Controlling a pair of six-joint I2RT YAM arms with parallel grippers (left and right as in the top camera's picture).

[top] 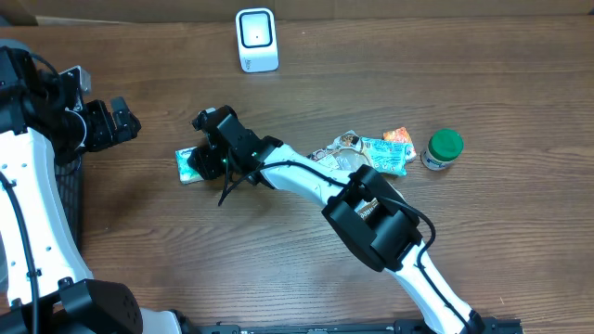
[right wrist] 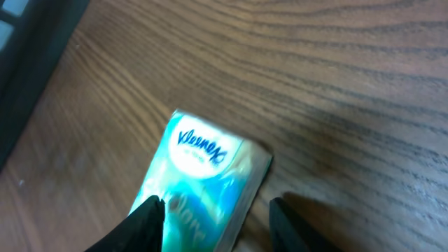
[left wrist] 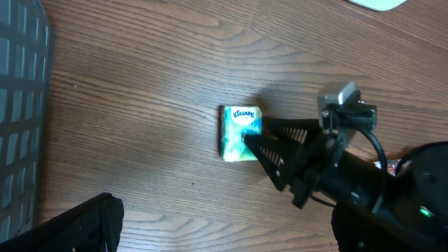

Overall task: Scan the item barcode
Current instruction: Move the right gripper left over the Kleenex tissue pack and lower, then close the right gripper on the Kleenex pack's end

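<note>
Brown wood-grain tabletop (top: pixel 418 74) fills every view. At its far left edge sits a dark mesh basket (left wrist: pixel 17 105). Near it the left pincer (top: pixel 119 121) hangs with its jaws spread as wide as they go, holding nothing.

Further right, left of centre, lies the task's item, a Kleenex tissue pack (top: pixel 188 167), flat on the wood with its logo face up. The right pincer (right wrist: pixel 215 222) is down over it, jaws part open and straddling the pack's near end. 1 finger (right wrist: pixel 148 224) looks to be against the pack's side and the other stands just clear, so nothing is gripped yet.

Toward the back stands the white scanner (top: pixel 256 39), well apart from the pack. Beyond the right arm (top: pixel 371 223) lie some snack wrappers (top: pixel 371 153) and a green-lidded jar (top: pixel 443 148).

The step in hand appears to be the pick-up. The next move calls for closing on the pack's 2 sides, gently since it looks soft, then lifting and carrying it to the scanner. No barcode shows on the top face, so the pack will likely need turning before the scanner's window.
</note>
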